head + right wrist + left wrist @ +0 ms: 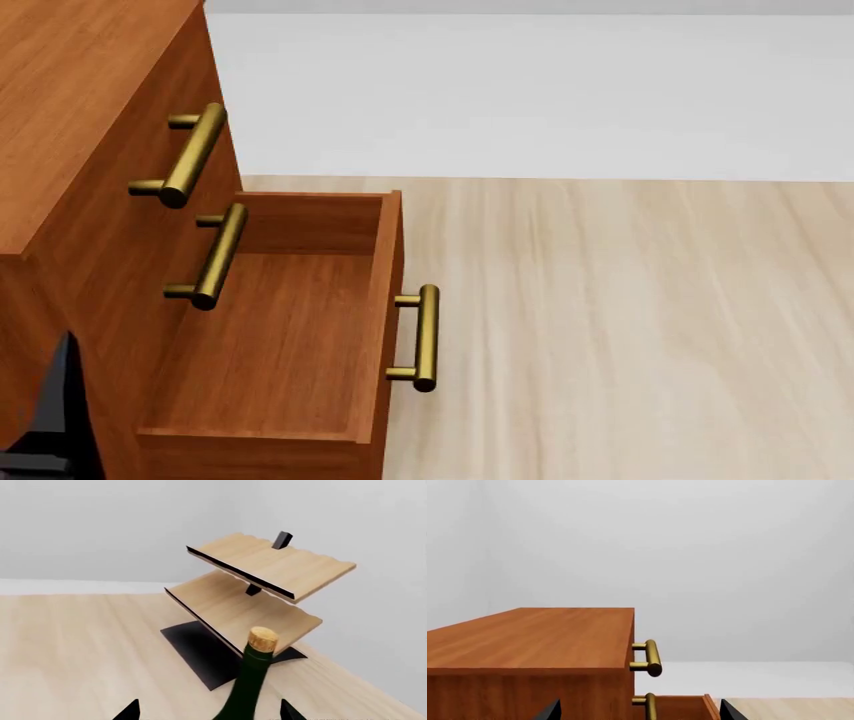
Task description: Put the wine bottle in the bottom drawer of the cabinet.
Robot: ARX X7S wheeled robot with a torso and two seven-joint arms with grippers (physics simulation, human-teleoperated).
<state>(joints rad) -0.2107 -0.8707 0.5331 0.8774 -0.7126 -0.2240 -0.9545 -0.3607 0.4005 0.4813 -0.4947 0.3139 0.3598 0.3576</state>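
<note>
The cabinet [80, 200] fills the head view's nine o'clock, its bottom drawer [287, 330] already out and bare at six – the wine bottle [250, 685], not yet held, ahead of the open right gripper [208, 711], needs carrying over; left gripper [639, 711] jaws apart.

Reddish-brown grained wood, satin-smooth, on the cabinet [80, 120] and its bottom drawer [287, 330]. Glossy brass metal for the bar handles [424, 338]. Dark-green shiny glass on the wine bottle [250, 687], matt tan cork [263, 639]. Pale matt wood for the rack shelves [273, 565], matt black base plate [200, 652]. Light wood-grain floor [641, 330].
</note>
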